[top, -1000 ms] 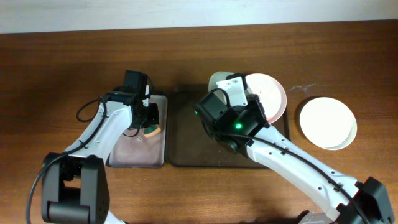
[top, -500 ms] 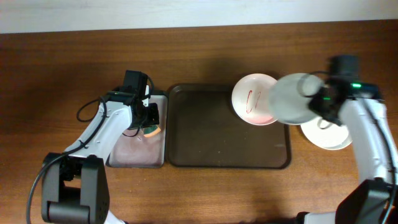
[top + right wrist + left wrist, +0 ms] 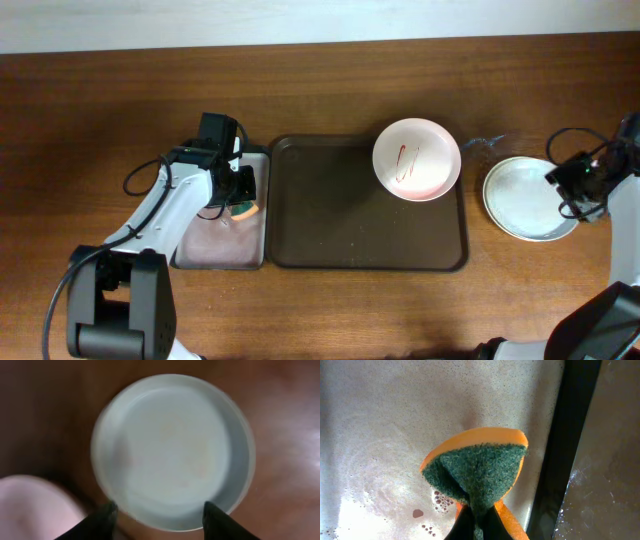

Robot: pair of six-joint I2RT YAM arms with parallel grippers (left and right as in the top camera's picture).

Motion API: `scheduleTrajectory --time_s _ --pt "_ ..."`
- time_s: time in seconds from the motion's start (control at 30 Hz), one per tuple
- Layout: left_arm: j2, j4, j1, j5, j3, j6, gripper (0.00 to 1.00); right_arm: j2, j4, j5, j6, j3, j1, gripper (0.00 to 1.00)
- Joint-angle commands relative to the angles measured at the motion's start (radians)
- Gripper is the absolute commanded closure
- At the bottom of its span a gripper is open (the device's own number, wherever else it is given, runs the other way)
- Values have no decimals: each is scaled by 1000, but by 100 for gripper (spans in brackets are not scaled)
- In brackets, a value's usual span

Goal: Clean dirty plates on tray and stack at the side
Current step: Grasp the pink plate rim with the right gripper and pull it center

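Note:
The dark brown tray (image 3: 340, 215) lies mid-table. A pinkish-white plate (image 3: 417, 158) with a red smear sits in its far right corner. A pale mint-green plate (image 3: 525, 198) rests on the table to the right of the tray. My right gripper (image 3: 572, 185) hovers open at its right edge. In the right wrist view both fingers stand apart at the near rim of the mint-green plate (image 3: 175, 450), gripping nothing. My left gripper (image 3: 477, 522) is shut on a green-and-orange sponge (image 3: 477, 467) over the small tray (image 3: 215, 250).
The small tray's pale wet floor (image 3: 395, 420) has red droplets and bubbles. Its dark rim (image 3: 565, 435) borders the big tray. A few water drops (image 3: 485, 143) lie on the wood between the two plates.
My right arm carried the mint-green plate from the tray to the right, set it down on the white plate there and opened. The left arm stayed still.

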Motion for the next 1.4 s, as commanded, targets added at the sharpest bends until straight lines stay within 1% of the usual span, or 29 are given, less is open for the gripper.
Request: scheduleTrajectory --time_s 0.0,0.07,0.17,0.23,0.3,0.37,0.47,0.57,0.63,0.7,0.77,0.87,0.93,1.07,1.1,1.2,1.27,1.3,1.37 --pt "8 1 4 -6 -5 13 100 12 42 -182 -166 -8 91 39" --pt "8 0 4 -6 -5 13 100 42 64 -182 -249 -8 187 36" --pt "8 -2 4 -6 -5 13 100 116 79 -175 -256 -8 293 35" --pt "8 -2 4 -6 -5 13 100 184 78 -175 -256 -8 356 42" --pt "8 -2 4 -6 -5 13 100 256 82 -169 -243 -8 411 51" --pt "8 -2 4 -6 -5 13 100 309 91 -108 -166 -8 435 53" --pt "8 -2 4 -6 -5 13 100 354 103 -68 -100 -8 439 53" --pt "8 -2 4 -6 -5 13 100 356 119 -66 -86 -8 439 53" --pt "8 -2 4 -6 -5 13 100 356 120 -65 -69 -8 439 62" --pt "8 -2 4 -5 -5 13 100 357 153 -65 -34 -13 439 63" --pt "8 -3 4 -3 -5 13 100 357 222 -65 -34 -27 439 63" --pt "8 -6 4 -3 -5 13 100 357 276 -66 -34 -40 439 64" --pt "8 -6 4 -3 -5 13 100 358 266 -66 -34 -43 439 75" --pt "8 -6 4 -3 -5 13 100 358 255 -74 -34 -88 443 94" --pt "8 -6 4 -3 -5 13 100 358 253 -76 -34 -100 448 96" --pt "8 -5 3 -3 -5 13 100 358 233 -135 -38 -121 507 96" --pt "8 -2 3 42 -2 27 100 357 227 -151 -37 -121 576 96" --pt "6 1 3 127 6 63 100 357 228 -157 -31 -121 612 96" --pt "-2 15 -10 244 19 88 100 357 232 -156 6 -121 674 96"
